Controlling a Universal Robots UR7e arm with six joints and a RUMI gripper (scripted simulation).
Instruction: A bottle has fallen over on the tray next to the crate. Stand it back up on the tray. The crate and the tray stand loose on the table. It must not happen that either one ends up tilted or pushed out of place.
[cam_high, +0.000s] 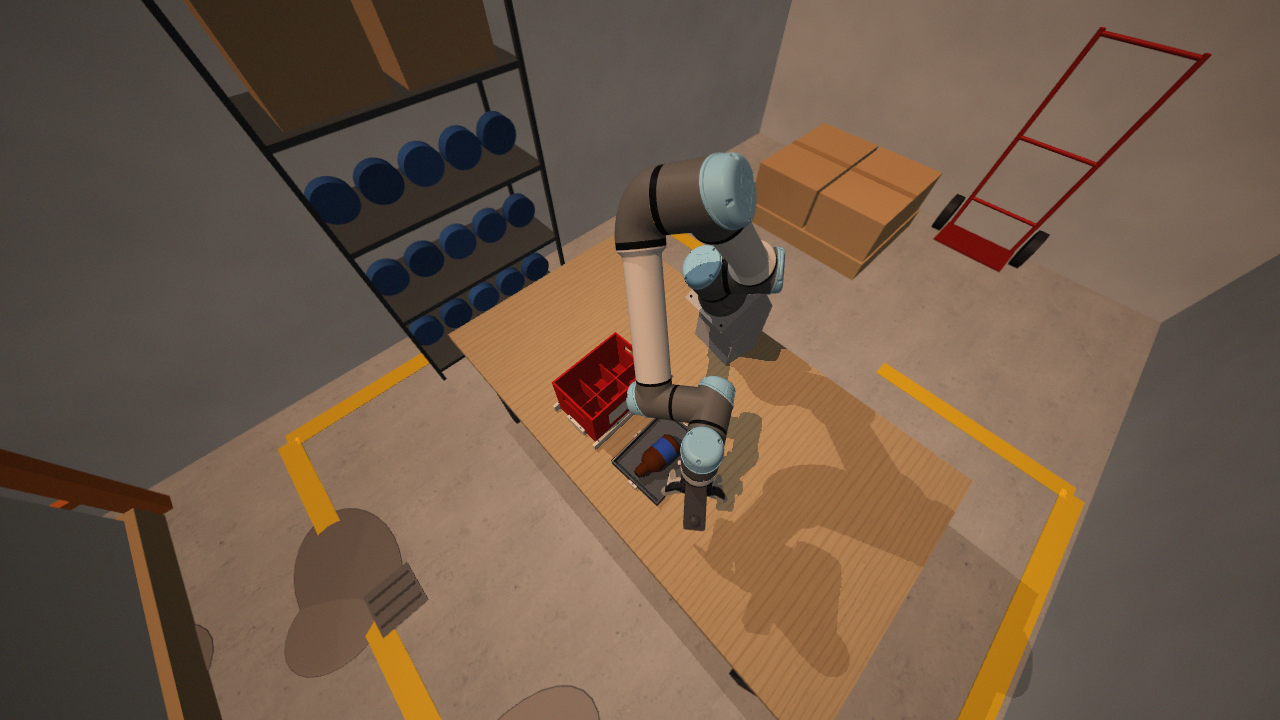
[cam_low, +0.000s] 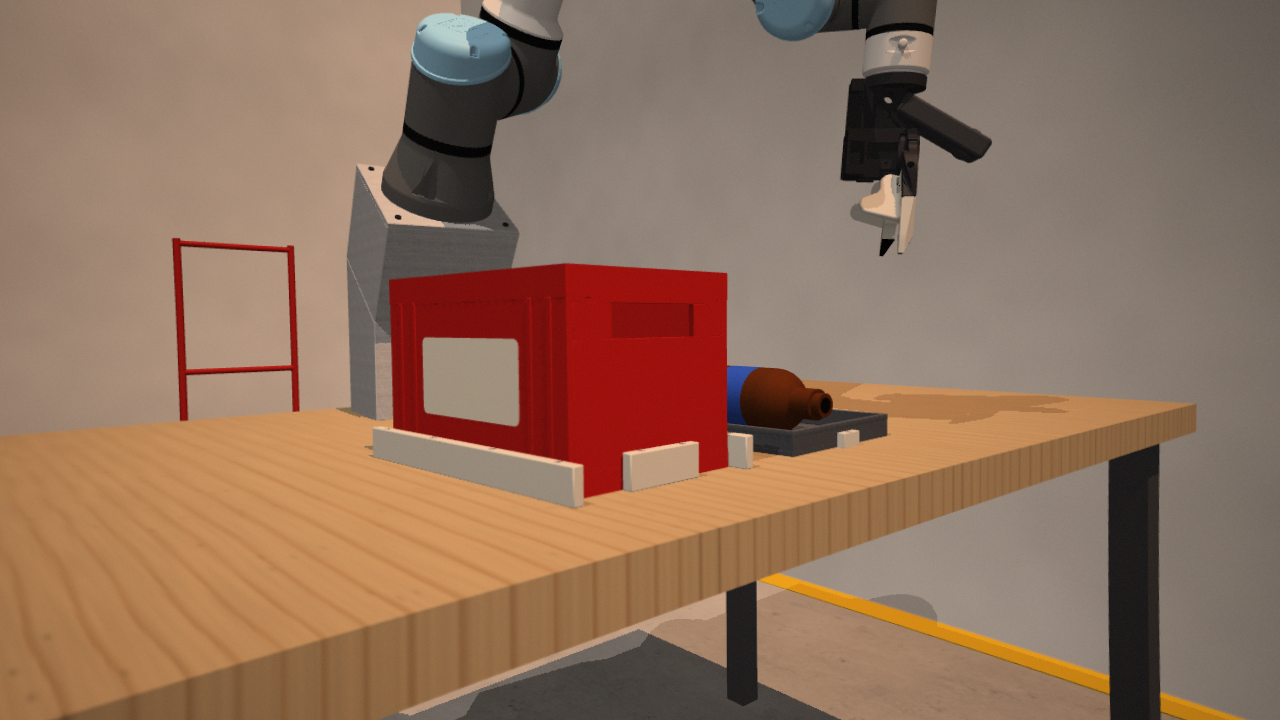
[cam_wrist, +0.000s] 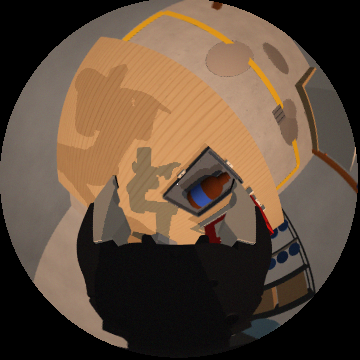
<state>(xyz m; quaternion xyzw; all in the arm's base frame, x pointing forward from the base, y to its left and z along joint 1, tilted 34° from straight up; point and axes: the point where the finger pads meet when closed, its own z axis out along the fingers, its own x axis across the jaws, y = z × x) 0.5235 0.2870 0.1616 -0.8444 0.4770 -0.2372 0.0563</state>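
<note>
Wood-topped table (cam_high: 859, 573) (cam_low: 268, 537) (cam_wrist: 190, 110): brown blue-labelled bottle (cam_high: 657, 455) (cam_low: 776, 396) (cam_wrist: 207, 191) on its side in dark tray (cam_high: 637, 480) (cam_low: 836, 435) (cam_wrist: 172, 194); two-jaw gripper (cam_high: 695, 490) (cam_low: 893, 250) (cam_wrist: 174, 178) above table height, jaws wide apart.

An overhead camera looks steeply down on the table (cam_high: 859, 573) (cam_low: 295, 537) (cam_wrist: 190, 115); a closer one faces the crate (cam_high: 583, 400) (cam_low: 646, 385) from table height. The wrist view, looking down, shares the tray (cam_high: 637, 481) (cam_low: 810, 438) (cam_wrist: 172, 189) with both.
</note>
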